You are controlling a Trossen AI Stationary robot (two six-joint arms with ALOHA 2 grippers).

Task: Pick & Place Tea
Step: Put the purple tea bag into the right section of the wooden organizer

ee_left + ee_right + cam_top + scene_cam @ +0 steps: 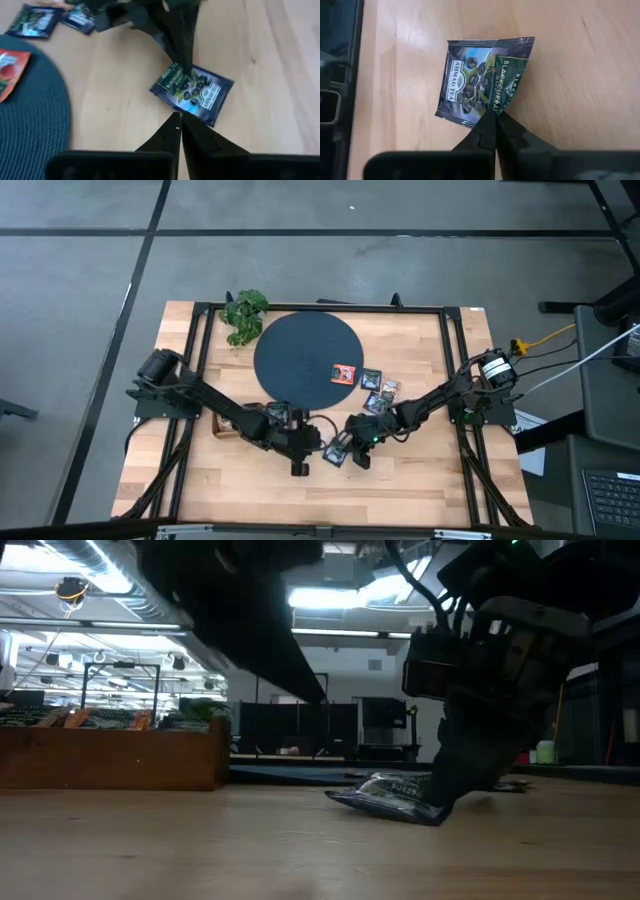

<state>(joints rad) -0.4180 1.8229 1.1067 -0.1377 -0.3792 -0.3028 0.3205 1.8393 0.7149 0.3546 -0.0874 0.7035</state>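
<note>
A dark tea sachet (pixel 192 92) with a green label lies on the wood near the table's front edge, also seen in the right wrist view (pixel 480 80) and the low view (pixel 395 798). My right gripper (pixel 494 114) is shut on its edge. My left gripper (pixel 179 120) is shut with nothing between its fingers and hangs just left of the sachet (pixel 335 453), above the table. An orange-red sachet (pixel 345 373) lies on the dark disc (pixel 300 350). Two dark sachets (pixel 378 390) and a lighter one lie on the wood right of the disc. My right gripper pinches the sachet's edge (pixel 495 106) on its green-labelled side between the two fingertips. The fingers (pixel 465 775) slant down onto it from the table's right side. The sachet lies on the table top, stretching away from the fingers.
A leafy plant (pixel 245 315) stands at the disc's far left. A brown wooden tray (pixel 110 755) sits to the left, mostly under my left arm in the high view. Bare wood lies along the table's front edge (pixel 320 505).
</note>
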